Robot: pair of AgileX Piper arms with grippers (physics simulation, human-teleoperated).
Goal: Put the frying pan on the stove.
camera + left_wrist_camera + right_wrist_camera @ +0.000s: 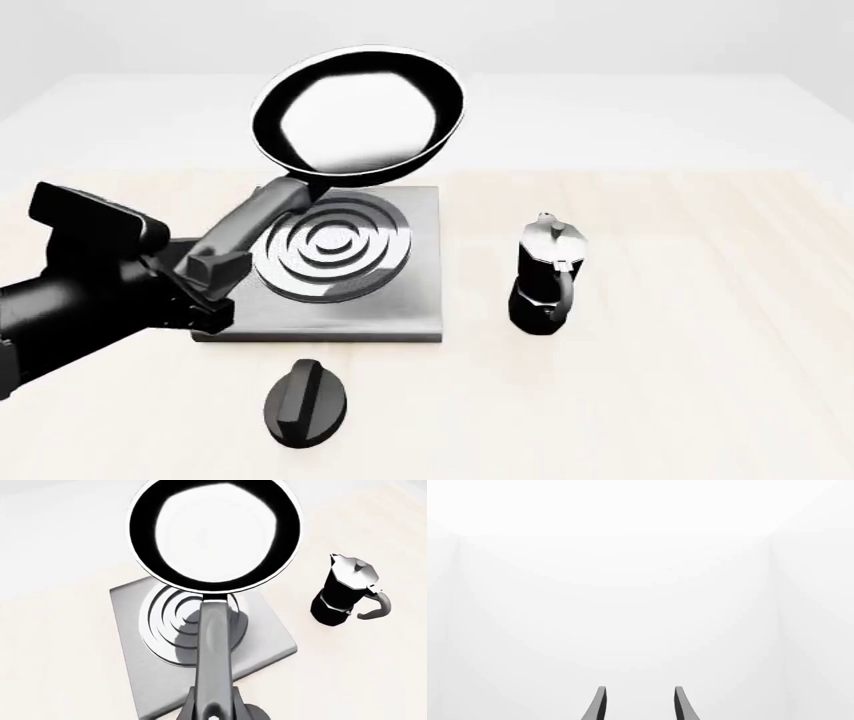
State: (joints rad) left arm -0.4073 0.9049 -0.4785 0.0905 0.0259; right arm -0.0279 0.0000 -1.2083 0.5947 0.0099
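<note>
Overhead, the front view shows a pale table (694, 330) with a black left arm reaching in from the left. Its left gripper (214, 268) has its jaws clamped on the near end of the long dark handle of the frying pan (358, 115). The pan is held up in the air, tilted so its glossy pale inside faces the camera. Its round bowl hangs above the far edge of the stove (407, 290), and the handle slopes down and toward the jaws, over the stove's left side. The stove is a flat grey square lying on the table, with raised silver rings (334, 248) at its middle. The pan does not touch it.

Just to the right of the stove stands a small black and silver coffee pot (545, 275), upright, apart from the stove. A black oval knob (307, 400) lies on the table in front of the stove, nearer the camera.

From the left wrist view, the handle runs straight out from the jaws to the pan, with the stove below it.

From the right wrist view, the right gripper (638, 705) shows two dark finger tips set apart, with nothing between them and only blank white beyond.
</note>
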